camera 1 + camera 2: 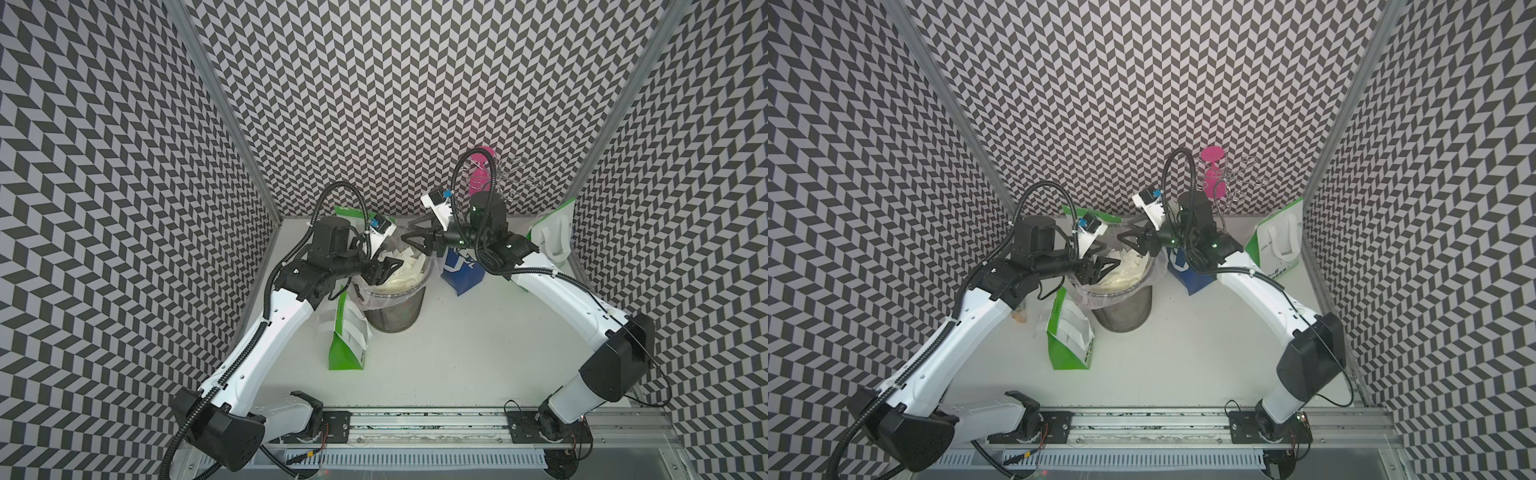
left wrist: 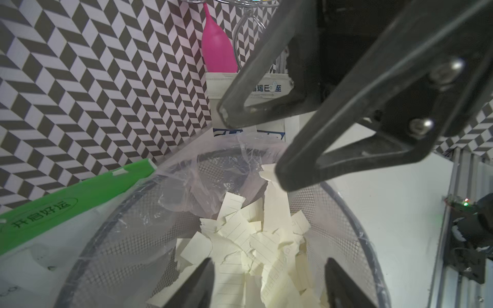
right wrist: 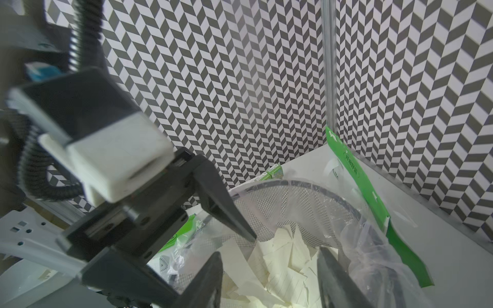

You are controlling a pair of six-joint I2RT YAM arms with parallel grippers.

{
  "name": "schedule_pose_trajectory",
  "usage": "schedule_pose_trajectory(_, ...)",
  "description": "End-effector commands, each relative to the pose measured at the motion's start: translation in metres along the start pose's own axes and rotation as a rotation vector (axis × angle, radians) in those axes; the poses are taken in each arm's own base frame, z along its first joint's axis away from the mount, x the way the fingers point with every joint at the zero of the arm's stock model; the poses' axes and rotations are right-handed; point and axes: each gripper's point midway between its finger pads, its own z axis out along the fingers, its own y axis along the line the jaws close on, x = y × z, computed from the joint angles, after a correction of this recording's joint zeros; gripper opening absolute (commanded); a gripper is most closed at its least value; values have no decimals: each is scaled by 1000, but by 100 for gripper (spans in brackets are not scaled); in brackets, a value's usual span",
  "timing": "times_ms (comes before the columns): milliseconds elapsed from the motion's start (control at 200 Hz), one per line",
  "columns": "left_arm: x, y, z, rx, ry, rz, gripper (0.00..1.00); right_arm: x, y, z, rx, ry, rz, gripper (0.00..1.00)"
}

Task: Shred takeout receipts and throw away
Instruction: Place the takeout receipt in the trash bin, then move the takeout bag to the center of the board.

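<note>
Both arms reach in over the wire bin [image 1: 395, 316] towards the back of the table [image 1: 457, 353]. The left fingers [image 1: 390, 270] are spread apart with nothing between them, and the right fingers [image 1: 406, 232] are parted and holding nothing either. The receipts [image 2: 248, 240] lie as torn pale scraps heaped inside the plastic-lined bin. A green bag [image 1: 345, 353] lies just beside it, and a blue bag [image 1: 461, 274] stands on its other side.

Both arms reach inward, left claw [image 1: 395, 268] and right claw [image 1: 409, 235] facing, jaws apart.
</note>
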Motion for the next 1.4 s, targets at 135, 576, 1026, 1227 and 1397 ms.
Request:
schedule_pose_trajectory(135, -46, 13, -25, -60, -105, 6, 87, -38, -27, -58, 226, -3, -63, 72)
schedule_pose_trajectory(576, -114, -63, -2, 160, -332, -110, 85, -11, -129, -254, 989, -21, 212, 95)
schedule_pose_trajectory(1026, -124, -119, 43, 291, -323, -135, 85, 40, -209, -320, 1298, -176, 667, 91)
schedule_pose_trajectory(1227, -117, -115, 47, 264, -300, -115, 86, 65, -242, -316, 1356, -132, 737, 85)
schedule_pose_trajectory(1397, -112, -111, 49, 248, -289, -104, 86, 78, -265, -313, 1389, -109, 752, 74)
